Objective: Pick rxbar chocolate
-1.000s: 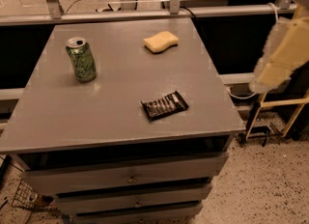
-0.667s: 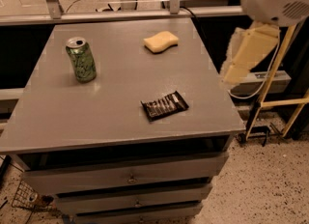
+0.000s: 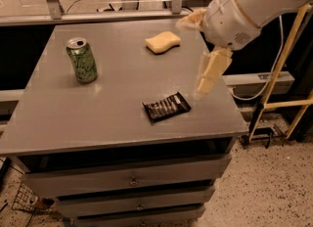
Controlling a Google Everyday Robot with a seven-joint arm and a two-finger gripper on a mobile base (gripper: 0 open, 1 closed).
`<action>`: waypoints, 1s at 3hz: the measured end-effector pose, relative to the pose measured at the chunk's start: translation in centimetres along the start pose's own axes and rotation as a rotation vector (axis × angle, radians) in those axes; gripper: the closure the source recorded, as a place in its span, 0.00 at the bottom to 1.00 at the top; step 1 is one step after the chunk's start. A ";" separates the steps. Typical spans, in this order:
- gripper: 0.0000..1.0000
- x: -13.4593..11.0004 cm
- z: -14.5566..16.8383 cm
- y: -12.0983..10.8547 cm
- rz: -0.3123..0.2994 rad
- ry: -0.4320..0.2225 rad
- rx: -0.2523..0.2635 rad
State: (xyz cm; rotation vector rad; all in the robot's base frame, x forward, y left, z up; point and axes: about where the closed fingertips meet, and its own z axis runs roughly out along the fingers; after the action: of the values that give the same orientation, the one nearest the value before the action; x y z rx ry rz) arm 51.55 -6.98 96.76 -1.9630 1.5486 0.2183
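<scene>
The rxbar chocolate (image 3: pixel 167 107) is a flat black bar with white lettering. It lies flat on the grey table (image 3: pixel 112 99), near the front right. My gripper (image 3: pixel 208 77) hangs point-down from the white arm that enters at the upper right. It is just right of the bar and slightly behind it, above the table's right side, and it is not touching the bar.
A green soda can (image 3: pixel 82 60) stands upright at the left of the table. A yellow sponge (image 3: pixel 163 41) lies at the back, right of centre. Drawers (image 3: pixel 132 179) sit under the tabletop. A yellow frame (image 3: pixel 288 74) stands on the floor to the right.
The arm has swung in from the right, and the gripper has moved left and down from beyond the table's edge to just beside the bar. The bar, can and sponge have not moved.
</scene>
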 end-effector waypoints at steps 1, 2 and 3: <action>0.00 1.9 4.7 0.3 0.000 -0.023 -0.115; 0.00 2.8 6.9 0.5 -0.013 0.004 -0.161; 0.00 2.9 9.3 0.6 -0.026 0.015 -0.196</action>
State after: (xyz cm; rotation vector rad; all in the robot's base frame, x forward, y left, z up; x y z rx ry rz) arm 54.11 -4.24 87.72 -2.1379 1.5603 0.3567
